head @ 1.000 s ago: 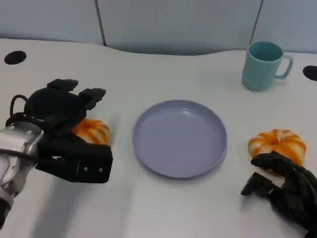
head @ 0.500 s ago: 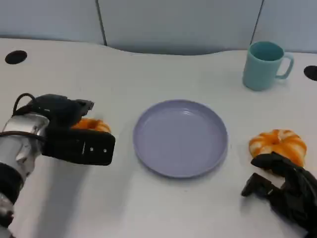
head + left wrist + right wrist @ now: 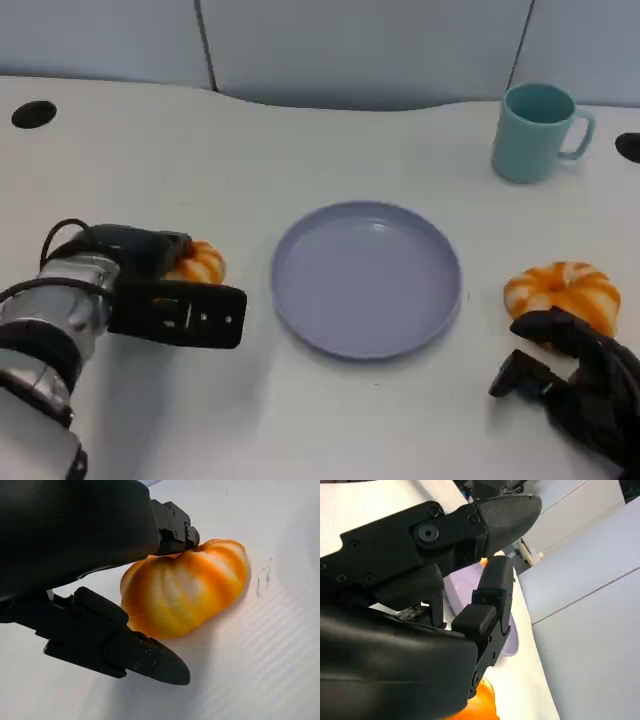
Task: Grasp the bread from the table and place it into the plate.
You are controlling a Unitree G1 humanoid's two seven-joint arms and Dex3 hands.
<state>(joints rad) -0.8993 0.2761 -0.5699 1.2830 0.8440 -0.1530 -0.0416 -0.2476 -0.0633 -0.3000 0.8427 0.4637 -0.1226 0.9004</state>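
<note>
Now that left hand (image 3: 150, 285) has dropped around bread (image 3: 187, 587) on bench (image 3: 300, 140), wide open, not gripping yet; still left of plate (image 3: 365, 278). Right hand (image 3: 575, 385) idle, loosely curled, holding nothing.

By my left hand (image 3: 150, 285), matt black plastic on a brushed silver forearm (image 3: 50, 330), I see glossy, ridged orange bread (image 3: 187, 587) on the smooth matt white desk (image 3: 300, 420).
</note>
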